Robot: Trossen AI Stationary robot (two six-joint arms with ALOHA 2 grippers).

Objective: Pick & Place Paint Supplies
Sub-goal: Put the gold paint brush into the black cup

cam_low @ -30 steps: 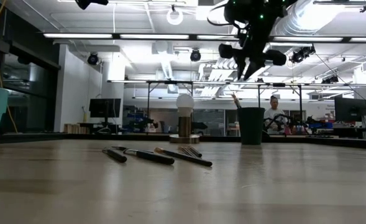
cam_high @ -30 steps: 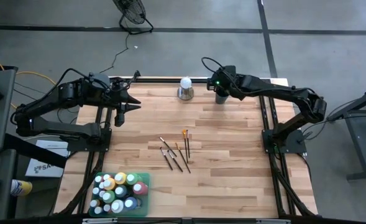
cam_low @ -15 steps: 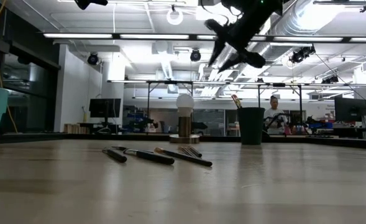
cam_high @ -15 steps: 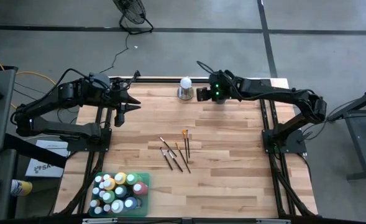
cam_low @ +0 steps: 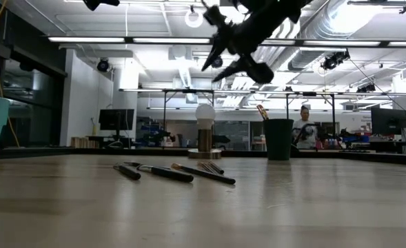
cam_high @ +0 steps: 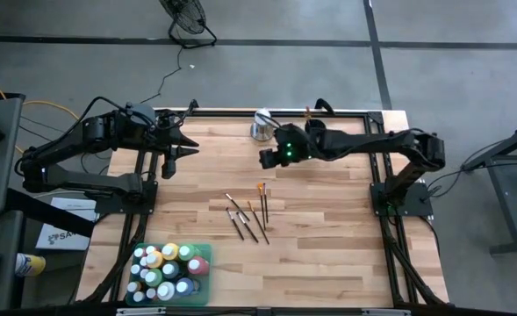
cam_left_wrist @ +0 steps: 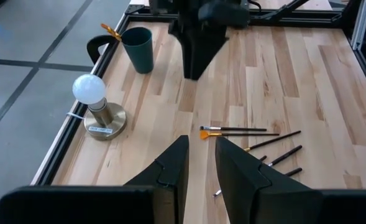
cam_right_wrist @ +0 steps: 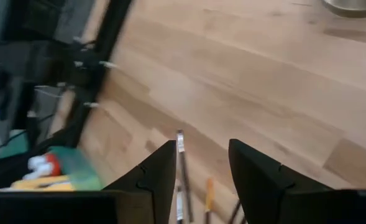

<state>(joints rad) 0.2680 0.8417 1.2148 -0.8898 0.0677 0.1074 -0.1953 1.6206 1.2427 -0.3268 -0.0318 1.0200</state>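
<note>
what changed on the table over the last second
The right gripper swung away from the dark green cup at the back edge, moving out over the table toward the brushes; its fingers are apart and empty. One brush already stands in the cup. The left gripper, the loose brushes, the paint bottles in their green tray, and the white ball on its metal base stayed put.
</note>
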